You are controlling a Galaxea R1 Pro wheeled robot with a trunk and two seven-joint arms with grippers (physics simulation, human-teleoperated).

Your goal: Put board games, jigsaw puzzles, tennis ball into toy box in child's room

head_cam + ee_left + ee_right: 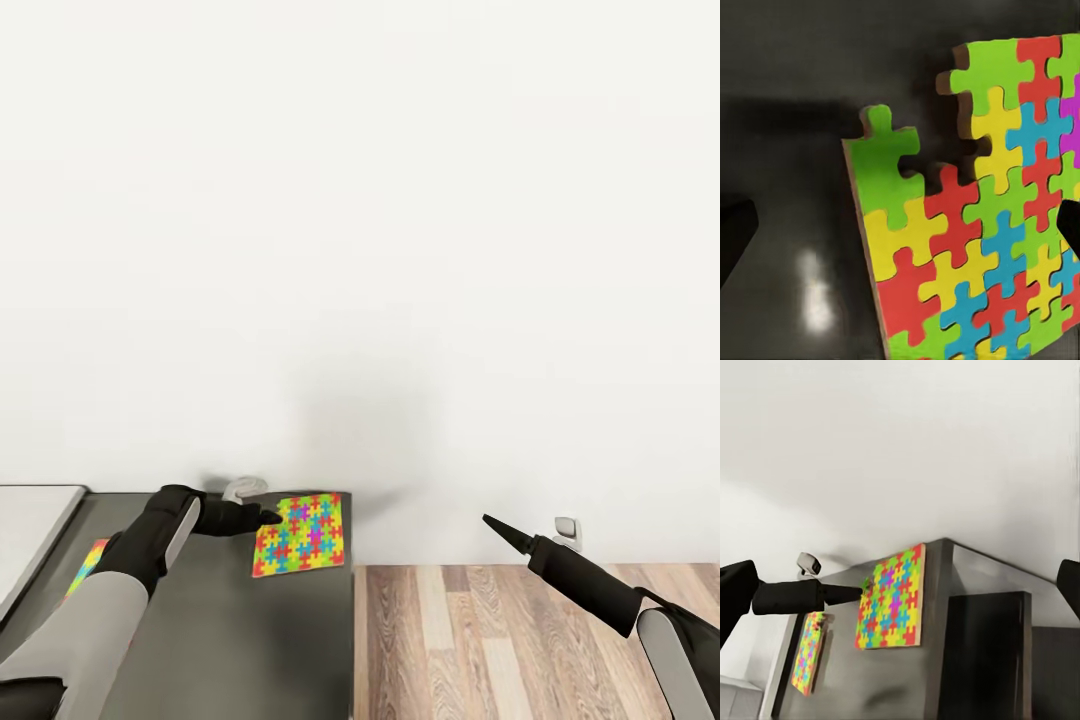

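Above the table [230,640], left gripper [272,517] holds the jigsaw puzzle's [300,534] corner

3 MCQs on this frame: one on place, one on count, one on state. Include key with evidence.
1. Where is the left gripper?
A. at the near jigsaw puzzle's edge
B. over the wood floor
C. against the wall

2. How many jigsaw puzzles lie on the table?
A. one
B. two
C. four

3. How does the near jigsaw puzzle sit?
A. lifted clear
B. upright
C. flat on the table

Key: 1 A, the head view puts its tip at the puzzle's corner. 2 A, the right wrist view shows the second puzzle held up. 3 A, it is tilted in the left gripper above the table.
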